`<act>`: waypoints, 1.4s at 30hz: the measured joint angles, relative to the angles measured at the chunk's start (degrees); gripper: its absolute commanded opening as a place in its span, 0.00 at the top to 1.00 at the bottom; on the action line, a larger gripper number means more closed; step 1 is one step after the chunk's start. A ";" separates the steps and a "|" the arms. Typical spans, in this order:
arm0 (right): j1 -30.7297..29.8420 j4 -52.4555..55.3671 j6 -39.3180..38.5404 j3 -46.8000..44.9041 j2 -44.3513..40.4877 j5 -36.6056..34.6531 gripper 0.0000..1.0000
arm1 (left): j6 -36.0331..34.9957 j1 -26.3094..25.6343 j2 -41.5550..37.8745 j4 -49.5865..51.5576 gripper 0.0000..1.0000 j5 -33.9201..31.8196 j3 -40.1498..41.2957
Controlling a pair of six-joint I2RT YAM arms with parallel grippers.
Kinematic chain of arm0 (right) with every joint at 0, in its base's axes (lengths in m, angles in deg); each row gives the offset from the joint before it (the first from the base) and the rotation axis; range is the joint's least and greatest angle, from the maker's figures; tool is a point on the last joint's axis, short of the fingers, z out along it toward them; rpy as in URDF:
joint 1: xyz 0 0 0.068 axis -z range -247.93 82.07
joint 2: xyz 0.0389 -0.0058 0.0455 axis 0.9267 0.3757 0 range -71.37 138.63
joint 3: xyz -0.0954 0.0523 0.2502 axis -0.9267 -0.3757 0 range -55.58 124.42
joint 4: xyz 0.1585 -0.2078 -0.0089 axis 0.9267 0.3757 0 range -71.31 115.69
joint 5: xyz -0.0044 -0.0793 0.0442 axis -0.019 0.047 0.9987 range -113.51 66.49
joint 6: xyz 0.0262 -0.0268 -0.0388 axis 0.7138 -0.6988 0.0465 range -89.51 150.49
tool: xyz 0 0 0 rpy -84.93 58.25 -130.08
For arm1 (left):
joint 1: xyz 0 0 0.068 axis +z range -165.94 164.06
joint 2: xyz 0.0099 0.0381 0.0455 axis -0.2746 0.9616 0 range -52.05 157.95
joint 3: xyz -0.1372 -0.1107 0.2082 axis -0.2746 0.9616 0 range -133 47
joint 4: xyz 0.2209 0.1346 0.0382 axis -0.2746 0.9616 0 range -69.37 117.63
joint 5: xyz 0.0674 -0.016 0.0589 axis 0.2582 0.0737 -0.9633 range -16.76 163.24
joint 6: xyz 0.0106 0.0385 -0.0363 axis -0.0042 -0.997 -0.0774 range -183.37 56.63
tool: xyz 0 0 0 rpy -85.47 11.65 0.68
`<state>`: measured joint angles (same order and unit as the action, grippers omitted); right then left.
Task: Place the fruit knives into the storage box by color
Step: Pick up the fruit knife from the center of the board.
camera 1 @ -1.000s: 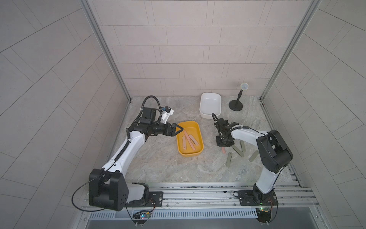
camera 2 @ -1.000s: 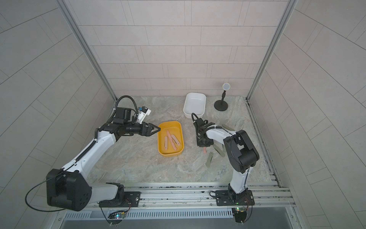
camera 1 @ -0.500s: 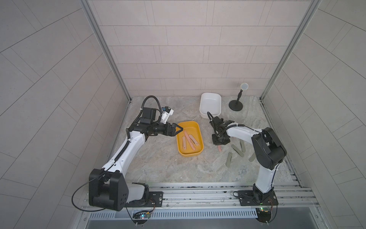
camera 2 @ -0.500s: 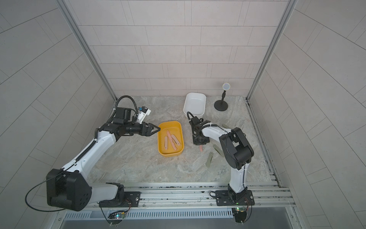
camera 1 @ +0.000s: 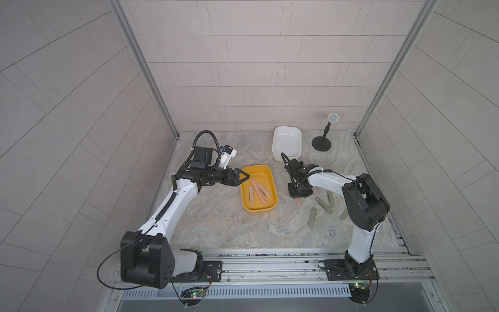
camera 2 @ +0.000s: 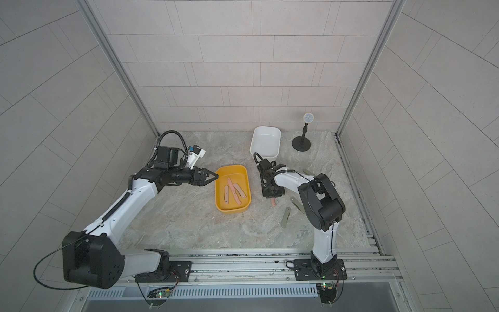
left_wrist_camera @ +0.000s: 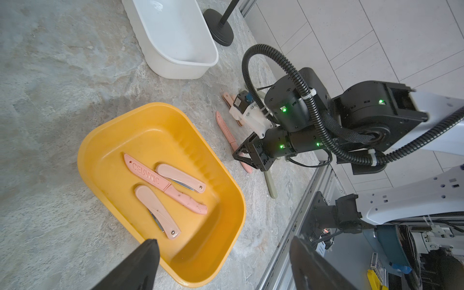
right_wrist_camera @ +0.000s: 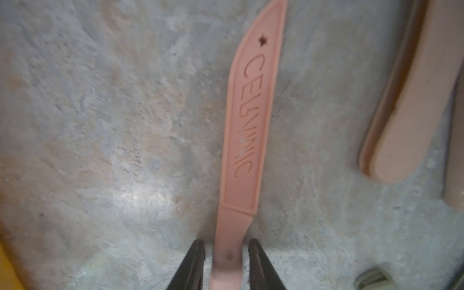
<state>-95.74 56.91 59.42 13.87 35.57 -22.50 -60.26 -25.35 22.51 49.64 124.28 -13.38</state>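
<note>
The yellow storage box [camera 1: 242,195] holds three salmon-pink fruit knives [camera 1: 258,190] [left_wrist_camera: 165,184]. My left gripper [camera 1: 247,176] hovers open over the box's left rim, nothing between its fingers [left_wrist_camera: 150,253]. A long pink knife [right_wrist_camera: 251,120] marked CERAMIC lies flat on the stone right of the box. My right gripper [right_wrist_camera: 226,241] points down over its handle end, open, with a thin gap on each side of the knife. Several grey-green knives [camera 1: 312,217] lie further right. In both top views the gripper [camera 2: 272,193] hides most of the pink knife [camera 2: 273,202].
A white storage box [camera 1: 286,158] stands behind the right gripper, with a black stand [camera 1: 321,140] to its right. A folded pink knife [right_wrist_camera: 411,100] lies beside the long one. The metal rail [camera 1: 270,266] runs along the front edge.
The right gripper has shifted slightly left towards the yellow box with the long pink knife, and its jaws have parted from the handle. The left arm has not moved.
</note>
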 measured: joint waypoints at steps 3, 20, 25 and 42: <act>-0.04 -0.02 0.02 -0.07 -0.07 -0.09 0.64 | -1.55 0.02 -0.02 2.56 0.12 -0.15 -0.44; -1.18 0.11 0.55 -2.54 -1.88 -0.26 0.65 | -7.74 1.38 -3.04 10.64 0.12 -0.04 0.00; -1.33 -0.57 0.72 -3.41 -2.43 -0.26 0.67 | -7.67 1.86 -3.10 10.67 0.12 0.00 0.83; -1.11 -2.75 1.11 -4.98 -3.23 0.55 0.73 | -7.65 1.90 -3.10 10.29 0.12 -0.02 1.33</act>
<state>-96.86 54.16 60.53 8.89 32.33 -21.95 -67.91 -23.45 19.41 59.94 124.26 -12.04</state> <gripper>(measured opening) 0.277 0.878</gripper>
